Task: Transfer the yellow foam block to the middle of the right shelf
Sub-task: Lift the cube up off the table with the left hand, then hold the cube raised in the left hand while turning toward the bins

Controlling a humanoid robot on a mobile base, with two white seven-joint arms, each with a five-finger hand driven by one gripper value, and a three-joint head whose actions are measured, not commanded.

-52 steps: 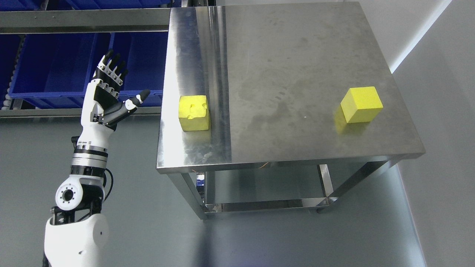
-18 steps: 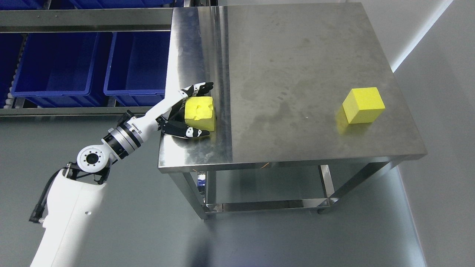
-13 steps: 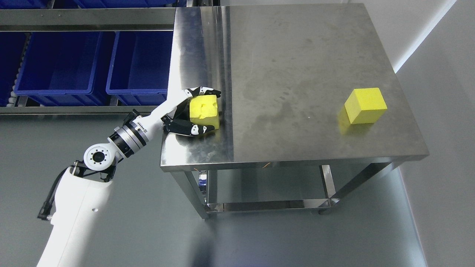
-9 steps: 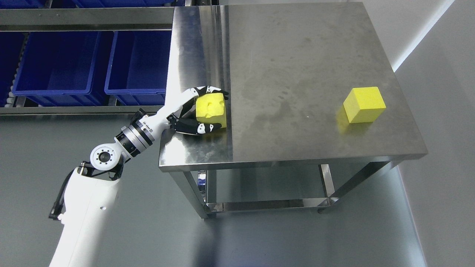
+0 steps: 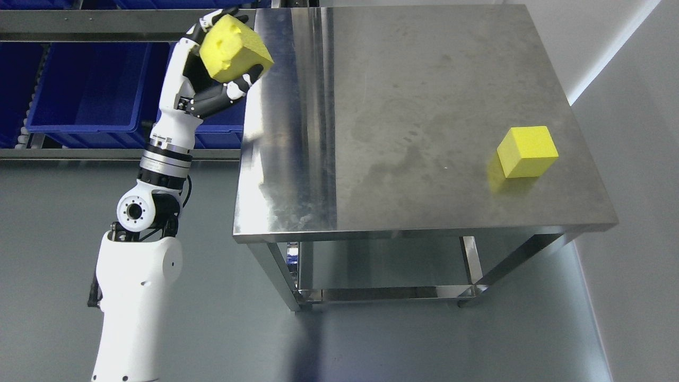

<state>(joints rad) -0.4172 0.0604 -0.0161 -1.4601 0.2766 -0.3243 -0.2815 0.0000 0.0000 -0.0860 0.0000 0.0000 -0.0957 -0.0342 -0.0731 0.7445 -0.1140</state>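
My left hand (image 5: 223, 58) is raised high at the upper left, beside the steel table's left edge, and its fingers are shut on a dented yellow foam block (image 5: 233, 48). The block is off the table, tilted, in front of the blue bins. A second yellow foam block (image 5: 527, 151) rests on the steel table (image 5: 403, 95) near its right edge. The right arm does not show.
Blue bins (image 5: 79, 85) sit on a metal rack (image 5: 106, 24) at the upper left, behind the raised hand. The table has a lower crossbar (image 5: 382, 265) between its legs. A white wall (image 5: 626, 132) runs along the right.
The left hand has lifted the dented block off the table's left part and carried it up and left, to in front of the bins. The camera shifted slightly.
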